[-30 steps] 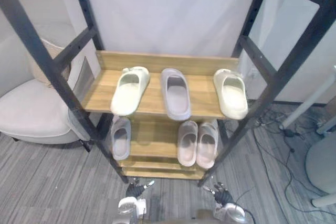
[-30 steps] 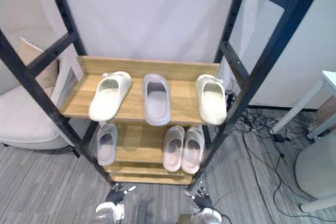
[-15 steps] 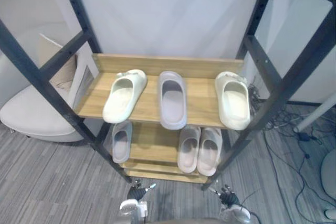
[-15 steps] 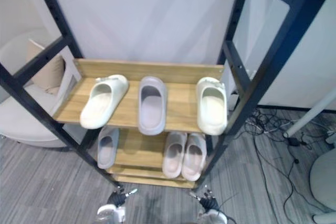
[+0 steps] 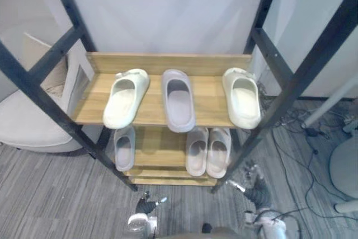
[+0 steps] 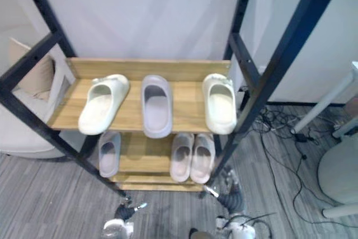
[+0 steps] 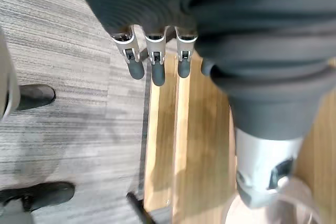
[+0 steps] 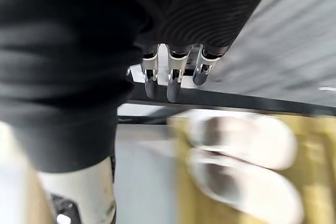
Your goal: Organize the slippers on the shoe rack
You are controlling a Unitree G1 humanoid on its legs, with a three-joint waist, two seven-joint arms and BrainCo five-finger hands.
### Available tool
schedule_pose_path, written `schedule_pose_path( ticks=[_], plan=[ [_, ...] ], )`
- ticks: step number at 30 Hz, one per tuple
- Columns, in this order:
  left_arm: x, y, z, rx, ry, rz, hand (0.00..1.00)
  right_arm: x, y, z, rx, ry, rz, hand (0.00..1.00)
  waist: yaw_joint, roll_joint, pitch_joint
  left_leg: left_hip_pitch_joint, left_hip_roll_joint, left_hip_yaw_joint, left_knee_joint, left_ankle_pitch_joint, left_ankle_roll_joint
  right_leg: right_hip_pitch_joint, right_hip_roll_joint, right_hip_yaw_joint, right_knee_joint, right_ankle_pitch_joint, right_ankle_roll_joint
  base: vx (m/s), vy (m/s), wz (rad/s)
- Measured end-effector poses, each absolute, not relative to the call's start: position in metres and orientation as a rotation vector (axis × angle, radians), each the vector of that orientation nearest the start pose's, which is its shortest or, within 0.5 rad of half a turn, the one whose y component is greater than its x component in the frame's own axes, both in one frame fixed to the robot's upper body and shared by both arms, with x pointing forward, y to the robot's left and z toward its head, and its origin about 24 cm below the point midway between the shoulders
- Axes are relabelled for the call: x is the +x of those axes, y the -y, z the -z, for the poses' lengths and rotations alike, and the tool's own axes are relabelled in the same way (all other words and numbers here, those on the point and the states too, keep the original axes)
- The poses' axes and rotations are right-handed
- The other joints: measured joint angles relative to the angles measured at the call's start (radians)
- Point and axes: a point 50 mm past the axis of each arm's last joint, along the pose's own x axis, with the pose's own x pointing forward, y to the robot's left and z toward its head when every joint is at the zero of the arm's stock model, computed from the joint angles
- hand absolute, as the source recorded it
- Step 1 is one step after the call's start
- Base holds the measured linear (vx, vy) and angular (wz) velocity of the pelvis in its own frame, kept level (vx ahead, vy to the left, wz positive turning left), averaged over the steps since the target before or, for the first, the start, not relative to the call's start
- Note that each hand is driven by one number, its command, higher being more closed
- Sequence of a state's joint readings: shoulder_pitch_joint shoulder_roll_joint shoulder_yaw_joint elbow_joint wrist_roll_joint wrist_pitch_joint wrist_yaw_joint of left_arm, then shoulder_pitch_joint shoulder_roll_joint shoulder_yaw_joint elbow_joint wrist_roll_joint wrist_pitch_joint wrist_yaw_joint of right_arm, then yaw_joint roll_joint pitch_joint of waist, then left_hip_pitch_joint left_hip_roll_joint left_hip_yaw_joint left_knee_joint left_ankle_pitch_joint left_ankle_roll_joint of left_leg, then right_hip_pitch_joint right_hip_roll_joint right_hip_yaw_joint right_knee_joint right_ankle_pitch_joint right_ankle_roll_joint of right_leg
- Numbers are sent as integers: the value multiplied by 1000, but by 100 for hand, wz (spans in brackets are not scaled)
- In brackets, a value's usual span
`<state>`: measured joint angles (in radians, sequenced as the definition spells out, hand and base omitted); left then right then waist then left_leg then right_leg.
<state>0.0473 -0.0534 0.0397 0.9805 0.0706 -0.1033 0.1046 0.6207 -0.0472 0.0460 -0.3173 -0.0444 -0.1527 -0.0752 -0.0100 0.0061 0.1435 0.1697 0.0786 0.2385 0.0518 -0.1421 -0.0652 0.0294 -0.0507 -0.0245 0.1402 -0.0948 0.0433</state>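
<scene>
The black-framed shoe rack (image 5: 155,115) has several wooden shelves. On the upper shelf lie a cream slipper (image 5: 126,97) at the left, a grey-lilac slipper (image 5: 178,100) in the middle and a second cream slipper (image 5: 241,97) at the right. The shelf below holds a single grey slipper (image 5: 124,148) at the left and a pale pink pair (image 5: 208,151) side by side. My left hand (image 5: 146,204) hangs low above the floor in front of the rack, open and empty. My right hand (image 5: 254,186) is open near the rack's front right leg; blurred pale slippers (image 8: 247,166) lie past its fingers (image 8: 173,77).
A beige armchair (image 5: 28,121) with a cushion (image 5: 50,65) stands left of the rack. A white round base (image 5: 344,166) and loose cables (image 5: 302,132) are on the grey floor at the right. A white wall is behind the rack.
My right hand has risen from the bottom edge toward the rack's front right leg. The camera has shifted a little. The slippers and my left hand stay as they were.
</scene>
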Motion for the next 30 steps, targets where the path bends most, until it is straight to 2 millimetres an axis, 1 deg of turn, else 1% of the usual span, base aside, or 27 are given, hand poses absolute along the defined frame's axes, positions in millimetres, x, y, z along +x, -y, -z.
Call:
schedule_pose_path(
  ticks=[2,5,7,11,13,17,21,24,26,28,30],
  plan=[
    [132,-137,149,49,-921,-63,0,126,173,-39,-132,-48,147,0,-2,-1,-1,4,-4,0,3,-4,8,0,-4,1,11,-8,6,0,0,0],
    [131,-135,149,53,-920,-51,0,123,164,-58,-152,34,108,0,-4,-2,-3,6,-10,-1,9,-10,16,-8,-10,2,24,-16,11,0,0,0],
    [131,-134,149,57,-918,-43,0,122,162,-69,-153,86,96,0,-4,-2,-3,4,-19,-2,23,-18,29,-9,-18,3,33,-24,18,-16,12,0],
    [131,-134,149,56,-911,-44,0,122,162,-83,-167,155,79,0,-6,-1,-5,4,-34,-2,33,-25,39,-10,-35,7,45,-28,26,-18,50,1],
    [130,-134,149,55,-910,-45,0,122,161,-91,-213,194,64,0,-5,-3,-9,3,-41,-2,34,-27,42,-10,-42,8,45,-27,31,-17,54,1],
    [126,-134,150,57,-922,-43,0,127,161,-100,-222,258,60,0,-5,-7,-34,-13,-50,-12,35,-28,45,-8,-50,2,31,-22,39,-10,37,7],
    [123,-132,152,88,-930,-5,0,139,163,-109,-230,338,73,0,-7,-7,-39,-16,-61,-44,39,-24,50,10,-61,-20,8,-9,46,22,30,20],
    [121,-136,153,119,-928,17,0,152,161,-119,-228,418,65,0,-8,-9,-47,-32,-71,-66,39,-18,59,10,-66,-26,-14,0,47,-12,29,16],
    [121,-139,153,136,-931,28,0,165,164,-119,-233,442,81,0,-8,-13,-46,-30,-75,-83,39,-18,60,26,-70,-34,-29,3,50,-21,29,16],
    [121,-140,153,142,-930,35,0,171,165,-118,-236,444,90,0,-7,-16,-47,-32,-79,-89,39,-17,61,26,-73,-34,-30,3,50,-14,38,12],
    [121,-146,153,157,-931,34,0,181,165,-120,-247,465,74,0,-8,-18,-45,-43,-86,-94,40,-15,64,23,-74,-34,-40,8,54,-13,39,6]
  ],
)
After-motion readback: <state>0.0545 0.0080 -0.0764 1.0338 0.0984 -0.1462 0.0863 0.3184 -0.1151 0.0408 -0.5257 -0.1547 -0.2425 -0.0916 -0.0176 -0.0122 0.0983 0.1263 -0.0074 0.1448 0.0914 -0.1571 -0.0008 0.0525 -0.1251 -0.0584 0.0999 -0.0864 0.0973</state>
